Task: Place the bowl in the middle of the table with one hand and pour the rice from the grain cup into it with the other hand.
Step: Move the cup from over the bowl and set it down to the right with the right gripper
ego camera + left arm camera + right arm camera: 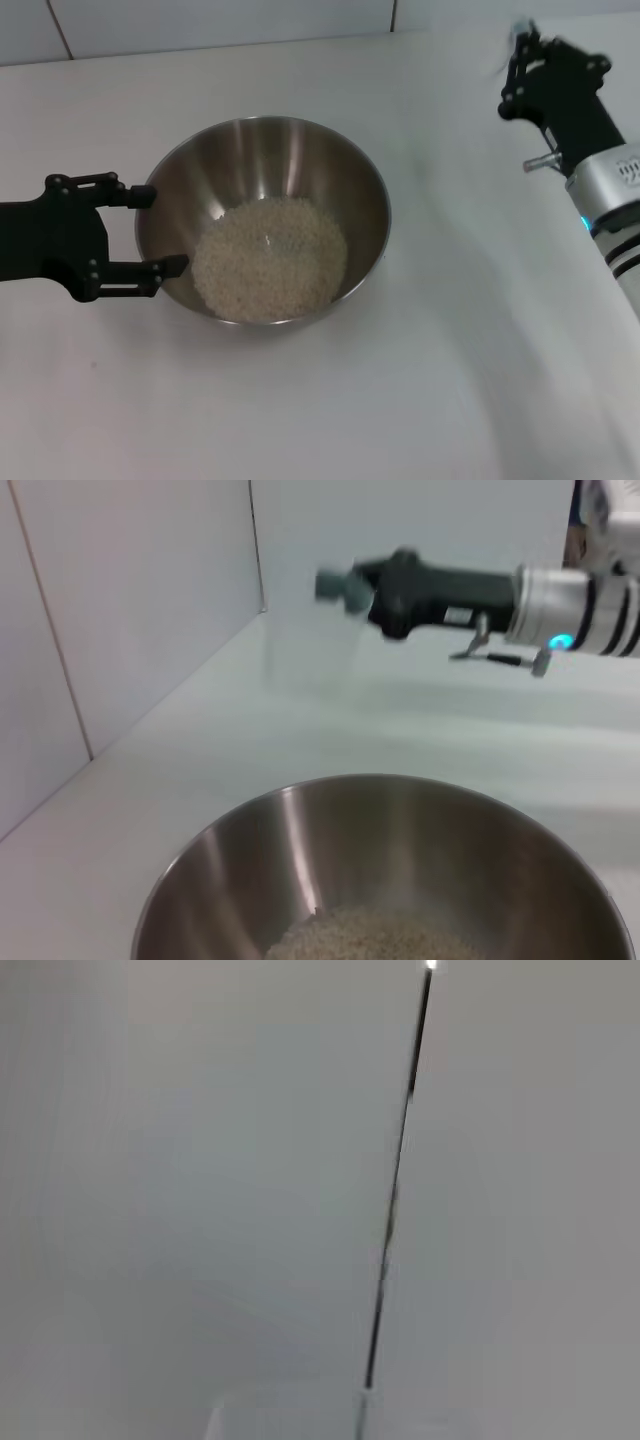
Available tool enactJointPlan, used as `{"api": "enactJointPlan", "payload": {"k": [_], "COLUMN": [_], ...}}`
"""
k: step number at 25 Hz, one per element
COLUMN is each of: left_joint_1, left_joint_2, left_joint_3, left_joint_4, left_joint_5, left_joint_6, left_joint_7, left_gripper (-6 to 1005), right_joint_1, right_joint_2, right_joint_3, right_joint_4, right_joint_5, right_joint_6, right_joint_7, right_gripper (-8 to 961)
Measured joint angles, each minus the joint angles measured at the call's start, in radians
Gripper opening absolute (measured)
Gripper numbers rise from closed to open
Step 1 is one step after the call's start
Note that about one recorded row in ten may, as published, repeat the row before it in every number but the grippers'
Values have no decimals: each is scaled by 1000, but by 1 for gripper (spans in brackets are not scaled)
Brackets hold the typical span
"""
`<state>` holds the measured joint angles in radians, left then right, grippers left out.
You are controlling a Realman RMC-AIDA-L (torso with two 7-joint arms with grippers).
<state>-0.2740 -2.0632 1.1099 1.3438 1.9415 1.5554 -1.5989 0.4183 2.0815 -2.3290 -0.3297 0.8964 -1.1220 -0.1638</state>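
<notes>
- Black left gripper (158,232) sits at the left, its jaws spread wide along the bowl's left rim, apparently not pinching it.
- The steel bowl (300,160) stands about mid-desk (420,400), so placing looks done.
- The rice (270,258) lies heaped in the bowl; pouring seems finished.
- The right gripper (520,45) hangs far right, well clear; I cannot tell its jaws, nor see the grain cup clearly.

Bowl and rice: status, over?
Left tool open beside bowl rim. Rice in bowl. Right tool far right, blurred; cup not discernible. Nothing in the way.
</notes>
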Motion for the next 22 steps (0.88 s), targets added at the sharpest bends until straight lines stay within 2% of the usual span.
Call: {"api": "enactJointPlan", "payload": {"k": [4, 5, 14, 18, 22], "left_joint_1": [-11, -13, -21, -21, -22], "left_joint_2": [0, 0, 0, 0, 0], "left_joint_3": [2, 2, 6, 7, 7], "left_joint_4": [-9, -10, -12, -15, -23], "left_joint_5": [1, 3, 6, 7, 7], "left_joint_6": [-1, -1, 0, 2, 3], "left_joint_7": [0, 1, 1, 1, 1], "left_gripper": [815, 815, 814, 814, 814], "right_joint_1": [44, 68, 147, 156, 131], "right_joint_2": [-2, -4, -2, 2, 5], "right_joint_3": [-30, -35, -37, -37, -38], "right_joint_4": [56, 68, 93, 89, 63], "right_joint_5": [-27, -63, -116, -117, -121], "right_joint_6": [90, 152, 338, 376, 374], "right_joint_7": [87, 125, 167, 168, 164], "right_gripper": [127, 129, 143, 149, 155]}}
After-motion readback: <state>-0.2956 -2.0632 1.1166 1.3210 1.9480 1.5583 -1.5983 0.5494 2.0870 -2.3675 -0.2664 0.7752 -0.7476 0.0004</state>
